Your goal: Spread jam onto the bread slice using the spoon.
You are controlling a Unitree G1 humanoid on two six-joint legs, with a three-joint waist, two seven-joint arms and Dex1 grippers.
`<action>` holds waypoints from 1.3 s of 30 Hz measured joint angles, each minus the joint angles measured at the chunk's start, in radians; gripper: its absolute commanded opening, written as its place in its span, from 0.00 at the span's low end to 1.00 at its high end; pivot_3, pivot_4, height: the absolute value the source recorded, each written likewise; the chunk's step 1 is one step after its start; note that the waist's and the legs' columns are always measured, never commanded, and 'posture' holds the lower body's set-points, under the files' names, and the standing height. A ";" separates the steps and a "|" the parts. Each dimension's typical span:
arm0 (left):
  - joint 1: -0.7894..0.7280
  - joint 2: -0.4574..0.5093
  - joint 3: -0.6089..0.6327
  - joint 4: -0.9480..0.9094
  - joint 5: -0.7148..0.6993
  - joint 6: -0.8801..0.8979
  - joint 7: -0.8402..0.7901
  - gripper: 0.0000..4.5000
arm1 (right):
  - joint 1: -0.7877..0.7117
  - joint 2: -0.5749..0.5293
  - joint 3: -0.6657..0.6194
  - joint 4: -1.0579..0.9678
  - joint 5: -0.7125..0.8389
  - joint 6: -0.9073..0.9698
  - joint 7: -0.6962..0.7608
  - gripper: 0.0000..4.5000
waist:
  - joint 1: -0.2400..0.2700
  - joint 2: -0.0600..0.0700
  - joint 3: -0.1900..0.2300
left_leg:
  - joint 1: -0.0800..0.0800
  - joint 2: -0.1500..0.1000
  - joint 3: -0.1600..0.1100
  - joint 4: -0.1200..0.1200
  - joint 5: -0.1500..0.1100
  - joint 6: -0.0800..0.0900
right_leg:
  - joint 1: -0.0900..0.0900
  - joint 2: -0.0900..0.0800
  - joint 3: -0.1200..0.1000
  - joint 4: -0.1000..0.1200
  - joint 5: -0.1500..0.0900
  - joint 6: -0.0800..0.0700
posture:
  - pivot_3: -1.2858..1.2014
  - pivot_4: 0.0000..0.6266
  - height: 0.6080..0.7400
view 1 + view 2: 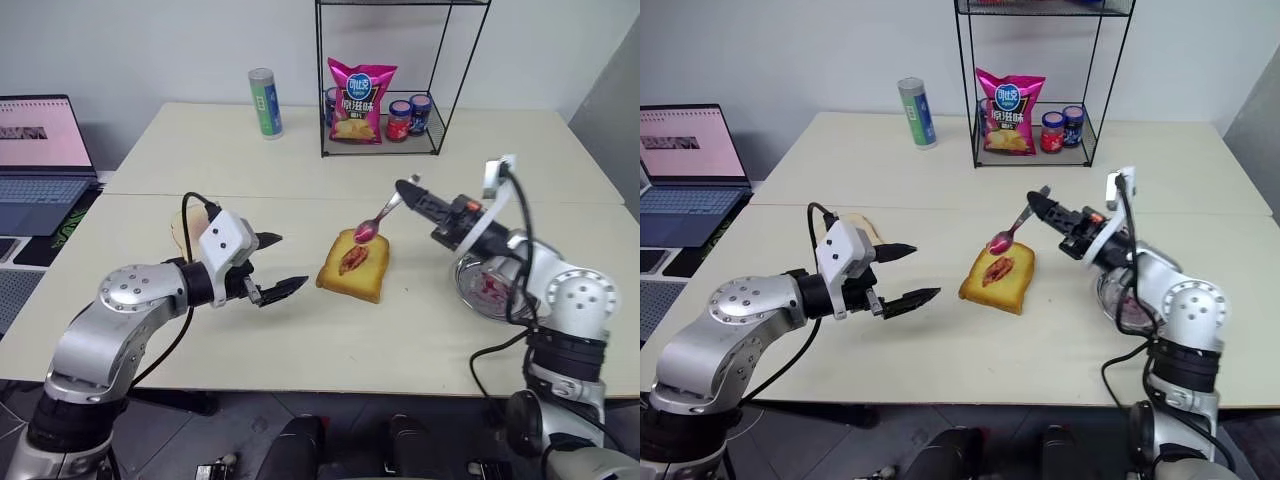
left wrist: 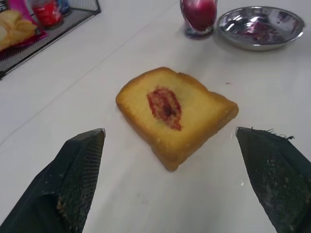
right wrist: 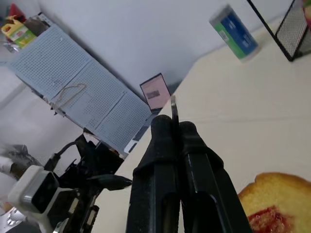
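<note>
Nearest the front tabletop (image 1: 300, 350) edge: left pincer (image 1: 276, 266), jaws wide, empty. Mid-tabletop: bread slice (image 1: 353, 265), small central jam (image 1: 352, 259) smear. Above its far corner: spoon (image 1: 376, 221), clamped in right pincer (image 1: 409, 190). Advised: lower bowl flat, sweep outward toward crust. Clear room around; steel dish (image 1: 487, 287) rightward.

From the head, our two stereo eyes look forward and down across the table (image 1: 300, 340), covering nearly the same scene, slightly offset sideways. Our left wrist camera looks closely down between its fingers (image 2: 73, 179) at the bread slice (image 2: 177, 114). Our right wrist camera looks along its fingers (image 3: 180, 165), tilted upward toward the wall, sharing the bread slice's corner and the laptop (image 3: 156, 91).
</note>
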 measured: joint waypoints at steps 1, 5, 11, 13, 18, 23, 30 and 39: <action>-0.021 -0.003 -0.023 0.012 0.001 -0.002 -0.017 1.00 | 0.008 -0.021 -0.017 -0.020 0.018 -0.001 -0.025 0.00 | 0.000 0.000 0.000 | 0.000 0.000 0.000 0.000 0.000 0.000 | 0.000 0.000 0.000 0.000 0.000 0.000 | 0.52 0.24 1.00; -0.182 -0.086 -0.165 0.088 0.018 -0.033 -0.091 1.00 | 0.089 -0.201 -0.167 -0.094 0.034 -0.011 -0.151 0.00 | 0.032 -0.001 0.001 | -0.004 -0.002 -0.001 0.002 0.000 0.001 | 0.001 -0.001 -0.003 -0.003 0.000 0.001 | 0.52 0.24 1.00; -0.376 -0.252 -0.345 0.276 0.115 -0.164 -0.174 1.00 | 0.322 -0.264 -0.353 -0.122 -0.008 -0.078 -0.268 0.00 | 0.014 -0.004 0.002 | -0.003 -0.001 0.005 0.001 -0.001 0.003 | 0.000 -0.003 0.000 -0.002 0.002 -0.002 | 0.52 0.24 1.00; -0.407 -0.292 -0.380 0.324 0.148 -0.205 -0.185 1.00 | 0.373 -0.239 -0.364 -0.115 -0.035 -0.107 -0.285 0.00 | -0.001 -0.002 0.001 | -0.002 0.000 0.006 0.001 -0.001 0.003 | 0.000 -0.003 0.000 0.000 0.002 -0.002 | 0.52 0.24 1.00; -0.431 -0.361 -0.432 0.427 0.225 -0.302 -0.195 1.00 | 0.476 -0.162 -0.350 -0.099 -0.097 -0.183 -0.277 0.00 | -0.004 -0.001 0.001 | 0.001 0.001 0.006 0.002 -0.001 0.003 | 0.001 -0.001 0.001 0.002 0.000 0.003 | 0.52 0.24 1.00; -0.425 -0.419 -0.436 0.489 0.263 -0.339 -0.178 1.00 | 0.475 -0.095 -0.288 0.012 -0.189 -0.307 -0.212 0.00 | 0.000 -0.001 0.001 | 0.001 -0.001 0.005 0.004 0.000 0.003 | 0.004 0.000 0.000 0.000 0.001 0.005 | 0.52 0.24 1.00; -0.396 -0.419 -0.432 0.482 0.273 -0.340 -0.166 1.00 | 0.452 -0.089 -0.248 0.110 -0.265 -0.401 -0.120 0.10 | 0.001 -0.001 0.001 | 0.001 -0.001 0.003 0.003 0.000 0.003 | 0.004 0.000 0.001 0.000 0.001 0.005 | 0.52 0.24 1.00; -0.389 -0.414 -0.415 0.470 0.277 -0.320 -0.154 1.00 | 0.458 -0.125 -0.263 0.156 -0.298 -0.399 -0.115 0.55 | 0.001 -0.001 0.001 | 0.001 -0.001 0.003 0.003 0.000 0.003 | 0.003 0.000 0.001 0.000 0.001 0.005 | 0.52 0.24 1.00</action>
